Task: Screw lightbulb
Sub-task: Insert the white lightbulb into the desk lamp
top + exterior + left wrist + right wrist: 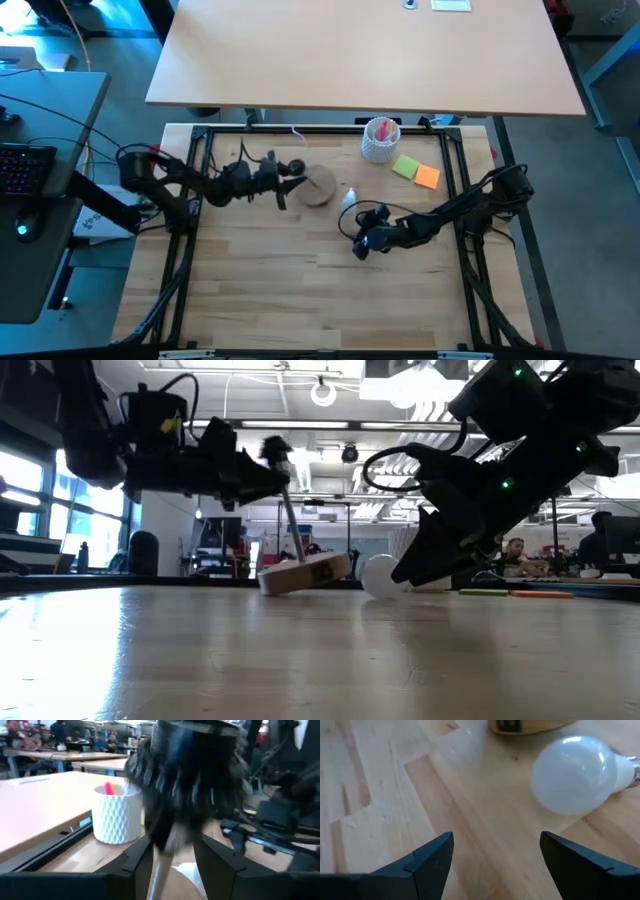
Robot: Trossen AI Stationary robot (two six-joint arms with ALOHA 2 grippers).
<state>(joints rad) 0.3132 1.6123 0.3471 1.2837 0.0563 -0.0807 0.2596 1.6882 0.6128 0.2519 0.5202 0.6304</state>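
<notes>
- Step in hand, as I judge it: fetching the lightbulb (572, 774). Nothing is threaded into the socket yet.
- The lightbulb lies on its side on the bare table (260, 290), just right of centre in the high view, beside the wooden stand (318, 186). In the right wrist view it fills the upper right of the frame, its metal base pointing to the right edge.
- The right gripper (495, 855) hovers low over the table just short of the bulb, fingers spread wide with nothing between them.
- The left gripper (283, 186) sits left of centre in the high view, closed partway around the stand's upright stem. In the low view the stand's disc is tipped, one edge lifted off the wood.
- Next move, likely: the right gripper must advance until the bulb's round body sits between its fingers, then close gently; a smooth bulb can roll away if nudged off-centre.
- Then the stand wants levelling, socket presented toward the bulb's base.
- Containers: a white ribbed cup (380, 142) stands at the back of the table, upper centre-right in the high view, holding pink contents I cannot identify.
</notes>
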